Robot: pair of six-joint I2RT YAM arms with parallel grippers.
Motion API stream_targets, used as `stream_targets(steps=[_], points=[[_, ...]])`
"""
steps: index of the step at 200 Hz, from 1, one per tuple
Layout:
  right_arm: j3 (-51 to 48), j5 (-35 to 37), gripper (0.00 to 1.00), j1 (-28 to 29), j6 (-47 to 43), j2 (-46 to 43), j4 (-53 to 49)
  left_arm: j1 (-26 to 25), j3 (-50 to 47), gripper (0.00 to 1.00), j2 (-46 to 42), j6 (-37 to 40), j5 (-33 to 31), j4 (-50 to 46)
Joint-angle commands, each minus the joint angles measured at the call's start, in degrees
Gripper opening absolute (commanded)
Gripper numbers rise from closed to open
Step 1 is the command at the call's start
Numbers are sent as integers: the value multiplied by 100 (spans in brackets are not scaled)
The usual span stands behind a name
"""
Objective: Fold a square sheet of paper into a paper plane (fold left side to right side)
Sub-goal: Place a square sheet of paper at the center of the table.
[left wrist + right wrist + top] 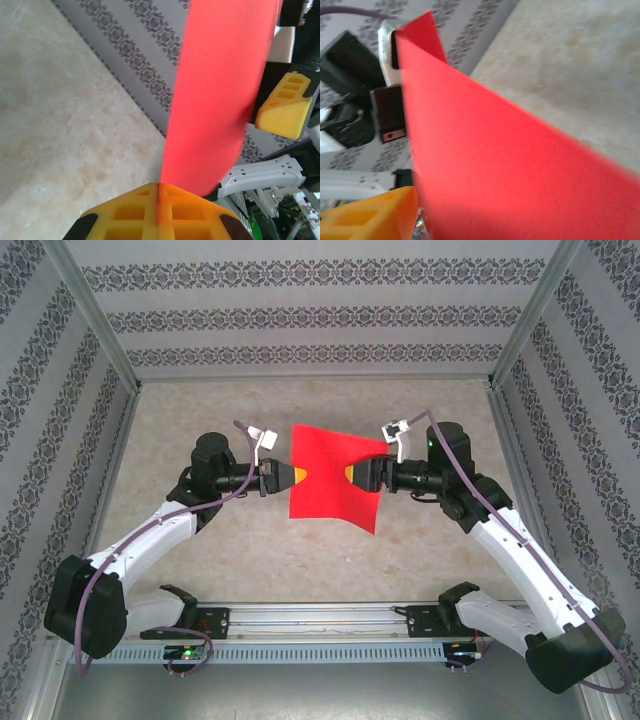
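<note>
Left arm: I see it come in from the left and bend at the elbow. Its tip points to the middle of the table.
Left gripper: It is squeezed tight on the left edge of the square sheet of paper. In my left wrist view the two yellow fingers are pressed together, and the red edge runs down into the thin line between them.
Square sheet of paper: It is bright red and plain. It is up in the air over the middle of the table, between the two grippers. From above its sides look nearly straight, with the grippers covering their middles. In the left wrist view it stands up on its edge.
Right gripper: Its yellow tip is over the sheet, well in from its right edge. In my right wrist view one yellow finger sits just beside the paper, and the paper hides the other finger. This gripper is opening and has let go of the sheet.
Right arm: It comes in from the right and points at the left gripper.
</note>
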Motion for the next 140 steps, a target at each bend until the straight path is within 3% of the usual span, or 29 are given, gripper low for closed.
stream_targets(steps=[1, 47, 105, 140], points=[[-253, 919, 73, -133, -71, -134, -440, -42, -213, 0, 148, 135, -365, -661], [-664, 1670, 77, -210, 180, 55, -452, -35, -288, 0, 871, 687, -1245, -1845], [-1382, 1983, 76, -48, 690, 436, 267, -33, -149, 0, 1819, 949, -1887, -2270], [-1825, 2067, 65, 303, 1114, 928, 1084, -37, -151, 0, 1984, 934, -2215, -2338]])
